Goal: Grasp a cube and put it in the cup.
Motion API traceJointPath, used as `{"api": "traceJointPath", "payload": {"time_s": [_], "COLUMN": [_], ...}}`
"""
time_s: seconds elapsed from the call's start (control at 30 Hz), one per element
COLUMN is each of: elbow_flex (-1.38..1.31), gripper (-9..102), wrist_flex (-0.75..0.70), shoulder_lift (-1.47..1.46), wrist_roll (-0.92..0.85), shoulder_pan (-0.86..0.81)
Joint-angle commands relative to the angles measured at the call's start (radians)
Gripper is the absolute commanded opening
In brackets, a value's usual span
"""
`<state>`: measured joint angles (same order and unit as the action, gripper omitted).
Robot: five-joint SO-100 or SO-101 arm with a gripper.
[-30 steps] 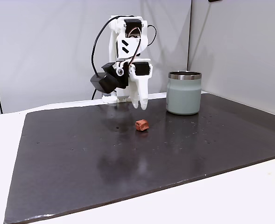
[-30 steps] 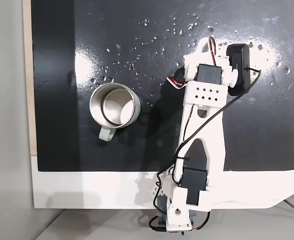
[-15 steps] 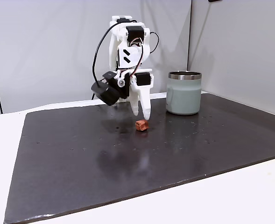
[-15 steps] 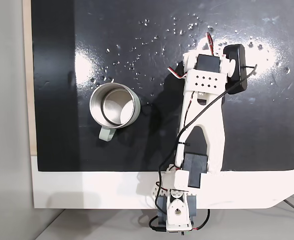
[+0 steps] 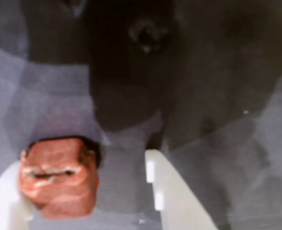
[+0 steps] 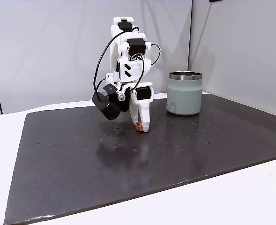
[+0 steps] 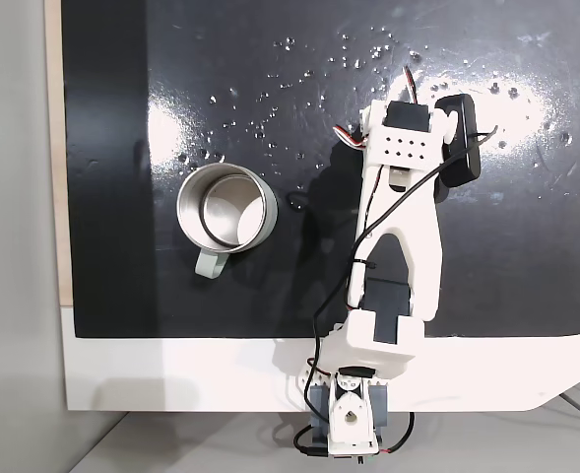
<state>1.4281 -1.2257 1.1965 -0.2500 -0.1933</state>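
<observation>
We see the arm folded tall over the back half of the dark mat, its wrist bent straight down. The gripper (image 6: pixel 141 125) points at the mat surface, tips touching or nearly touching it. In the wrist view its two white fingers (image 5: pixel 172 191) stand parted, a clear gap between them.

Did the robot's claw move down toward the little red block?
Yes. In a fixed view the gripper has dropped from about the cup's mid-height to the mat, and its fingers now stand around the cube.
</observation>
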Motion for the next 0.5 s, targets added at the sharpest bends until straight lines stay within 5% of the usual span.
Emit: {"api": "traceJointPath", "payload": {"time_s": [0.0, 0.47], "elbow_flex": [-0.051, -0.055], "gripper": [23, 3], "wrist_flex": [0.028, 0.028], "shoulder_lift": [0.000, 0.005], "wrist_roll": [-0.009, -0.009], "shoulder_pan": [0.005, -0.006]}}
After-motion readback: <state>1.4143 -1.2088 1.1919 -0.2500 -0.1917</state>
